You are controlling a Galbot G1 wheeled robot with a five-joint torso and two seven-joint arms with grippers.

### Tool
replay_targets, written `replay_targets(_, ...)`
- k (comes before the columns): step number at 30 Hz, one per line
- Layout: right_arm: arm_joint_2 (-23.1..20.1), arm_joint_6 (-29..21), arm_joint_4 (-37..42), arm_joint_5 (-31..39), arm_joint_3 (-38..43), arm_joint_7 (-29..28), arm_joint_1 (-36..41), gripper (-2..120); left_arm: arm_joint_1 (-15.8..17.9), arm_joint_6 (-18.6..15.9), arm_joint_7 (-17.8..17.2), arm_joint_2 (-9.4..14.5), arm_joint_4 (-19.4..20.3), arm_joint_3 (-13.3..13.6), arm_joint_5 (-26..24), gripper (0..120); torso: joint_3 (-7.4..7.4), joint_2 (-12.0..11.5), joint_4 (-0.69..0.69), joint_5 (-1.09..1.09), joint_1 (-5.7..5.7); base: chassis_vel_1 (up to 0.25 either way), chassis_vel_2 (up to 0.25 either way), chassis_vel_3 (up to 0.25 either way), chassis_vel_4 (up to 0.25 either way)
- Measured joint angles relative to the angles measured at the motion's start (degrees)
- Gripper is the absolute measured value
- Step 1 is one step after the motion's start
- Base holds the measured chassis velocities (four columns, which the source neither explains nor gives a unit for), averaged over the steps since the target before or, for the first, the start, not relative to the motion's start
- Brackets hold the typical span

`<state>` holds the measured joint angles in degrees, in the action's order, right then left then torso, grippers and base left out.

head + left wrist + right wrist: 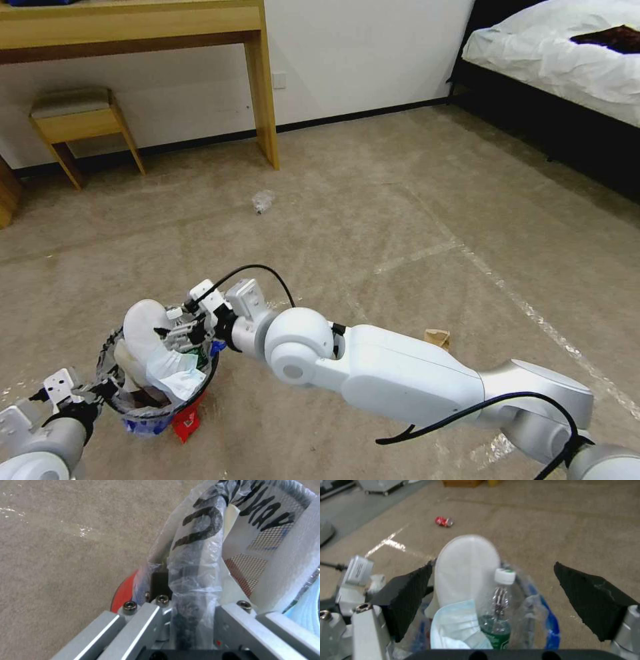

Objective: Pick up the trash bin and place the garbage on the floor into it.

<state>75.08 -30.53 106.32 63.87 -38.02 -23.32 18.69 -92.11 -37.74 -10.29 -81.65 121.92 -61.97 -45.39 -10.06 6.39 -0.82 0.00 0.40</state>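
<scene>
The trash bin (113,393), blue with a clear bag liner, hangs low at my left. My left gripper (83,395) is shut on its bag-wrapped rim (195,580). Inside stand a white slipper sole (141,325) and a green-labelled clear bottle (496,615), beside a pale blue mask (453,627). My right gripper (192,325) hovers over the bin, open, its black pads (410,597) wide on either side of the bottle and not touching it. More garbage lies on the floor: a clear plastic scrap (262,201) and a brown cardboard scrap (437,337).
A red can (444,521) lies on the carpet beyond the bin. A wooden desk (261,80) and a stool (83,123) stand along the far wall. A bed (553,60) fills the back right. Tape lines cross the beige carpet.
</scene>
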Motion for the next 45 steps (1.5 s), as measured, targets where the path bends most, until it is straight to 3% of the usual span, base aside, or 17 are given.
replay_targets(45, 0.4, 0.0, -0.1, -3.0, 20.6, 0.7, 10.1, 93, -0.8, -0.1, -0.1, 0.0, 1.0, -0.5, -0.4, 1, 0.0, 0.0, 0.0, 0.01, 0.0, 0.0, 0.0, 0.0, 0.0)
